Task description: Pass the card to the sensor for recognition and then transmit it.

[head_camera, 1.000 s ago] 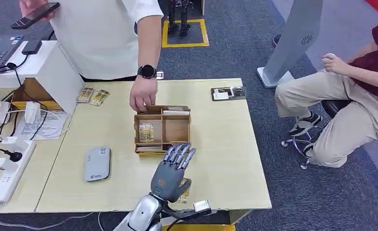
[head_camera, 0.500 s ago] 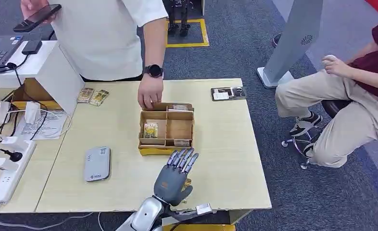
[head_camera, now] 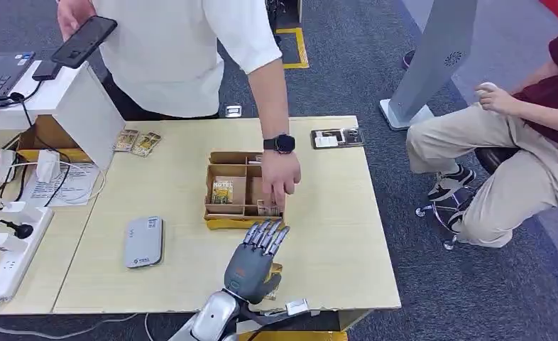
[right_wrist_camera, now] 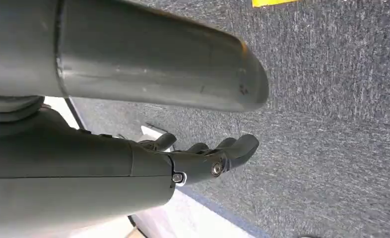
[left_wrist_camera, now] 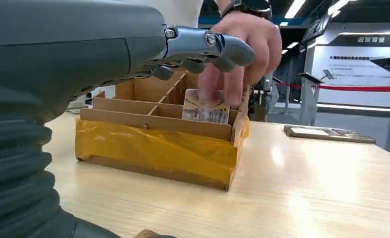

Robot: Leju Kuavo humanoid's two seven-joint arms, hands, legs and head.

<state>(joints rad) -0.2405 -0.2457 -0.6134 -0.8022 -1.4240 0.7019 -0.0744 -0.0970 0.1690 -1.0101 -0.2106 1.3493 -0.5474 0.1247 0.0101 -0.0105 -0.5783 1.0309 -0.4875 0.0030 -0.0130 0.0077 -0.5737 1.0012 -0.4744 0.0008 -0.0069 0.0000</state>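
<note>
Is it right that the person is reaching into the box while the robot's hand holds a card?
Not quite. The person's hand is reaching into the box, but the robot's left hand holds nothing; its fingers are stretched out toward the box. The head view shows this.

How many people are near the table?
2: one person in white stands behind the table, reaching into the box; another person sits right of it. More may be out of frame.
</note>
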